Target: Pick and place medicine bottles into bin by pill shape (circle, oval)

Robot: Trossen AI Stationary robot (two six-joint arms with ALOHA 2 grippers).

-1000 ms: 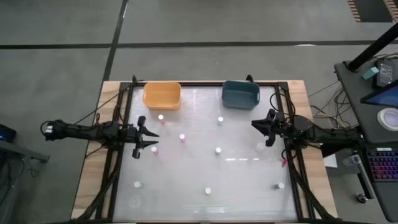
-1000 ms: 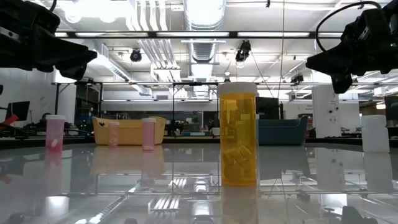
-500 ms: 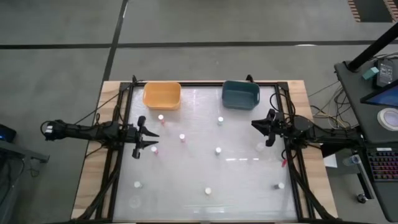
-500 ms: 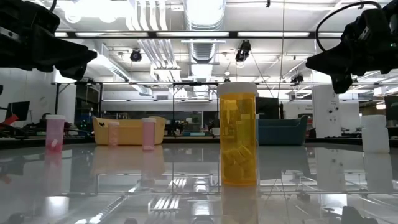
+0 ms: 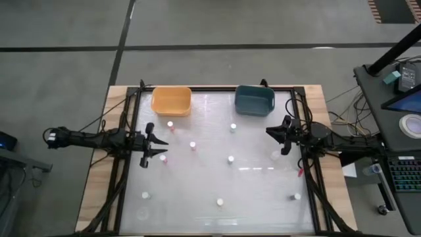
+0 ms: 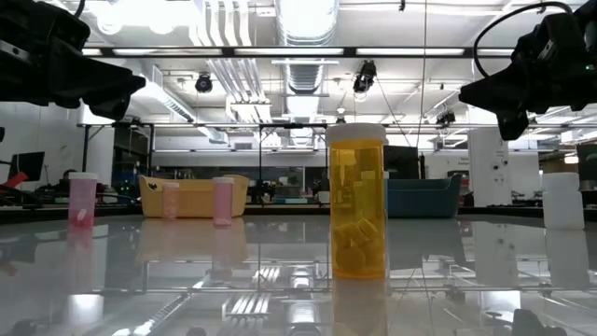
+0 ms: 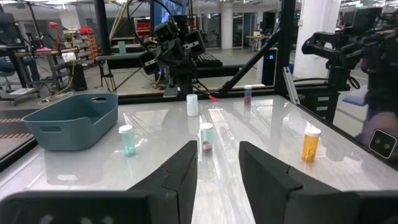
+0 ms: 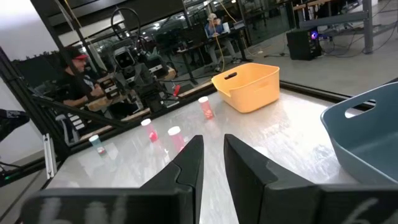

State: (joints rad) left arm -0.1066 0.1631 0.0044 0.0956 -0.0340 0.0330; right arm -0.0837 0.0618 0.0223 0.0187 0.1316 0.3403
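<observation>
Nothing has moved since the earlier frame: both arms hang where they were. Our left gripper [image 5: 160, 149] waits above the glossy white surface [image 5: 256, 184] at its left edge, jaws released and empty. Our right gripper [image 5: 271, 136] waits at the right edge, jaws likewise released. The small white-capped medicine bottles [image 5: 231, 159] stand scattered between them, outside the far orange plastic bin [image 5: 171, 101] and dark teal plastic bin [image 5: 254, 100].
</observation>
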